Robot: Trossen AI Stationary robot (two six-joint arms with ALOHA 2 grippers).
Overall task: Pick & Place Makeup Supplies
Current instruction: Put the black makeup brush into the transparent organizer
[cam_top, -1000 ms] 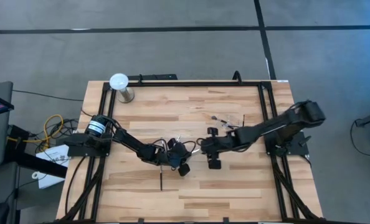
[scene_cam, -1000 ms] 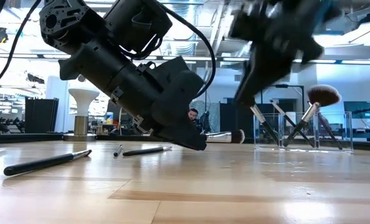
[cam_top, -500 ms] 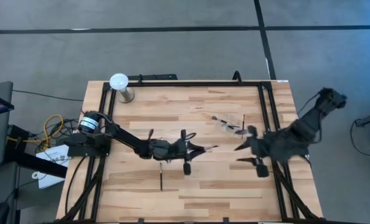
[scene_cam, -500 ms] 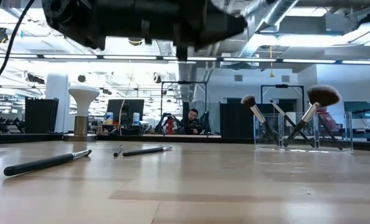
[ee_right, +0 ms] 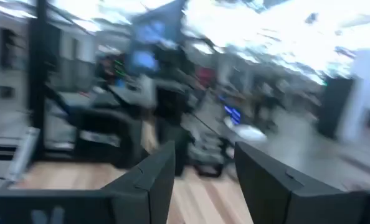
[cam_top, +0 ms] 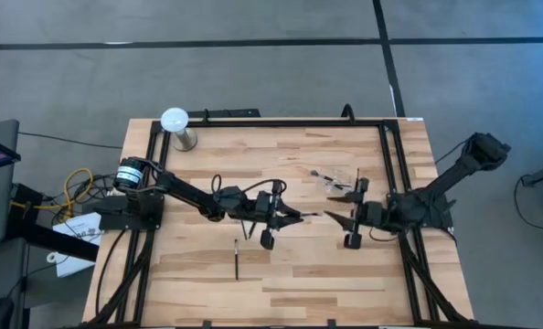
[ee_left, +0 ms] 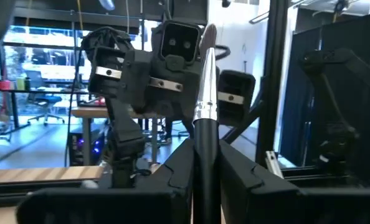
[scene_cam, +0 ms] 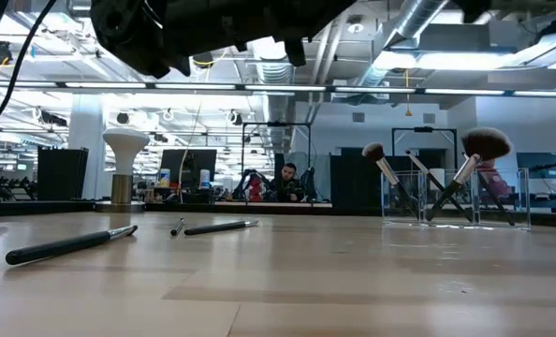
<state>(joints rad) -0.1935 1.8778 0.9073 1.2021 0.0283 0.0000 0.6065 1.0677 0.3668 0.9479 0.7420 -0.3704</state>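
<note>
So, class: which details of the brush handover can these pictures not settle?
- High view: left gripper hides its brush's handle.
- Low view: clear holder brushes overlap; count unclear.
- Right wrist view: motion blur hides what lies beyond the open right gripper.

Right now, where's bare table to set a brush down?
Free: the near strip below the lone brush, and the far middle between the white globe and the clear holder. Crowded: mid-table, where the left gripper, shut on a brush, faces the open right gripper.
</note>
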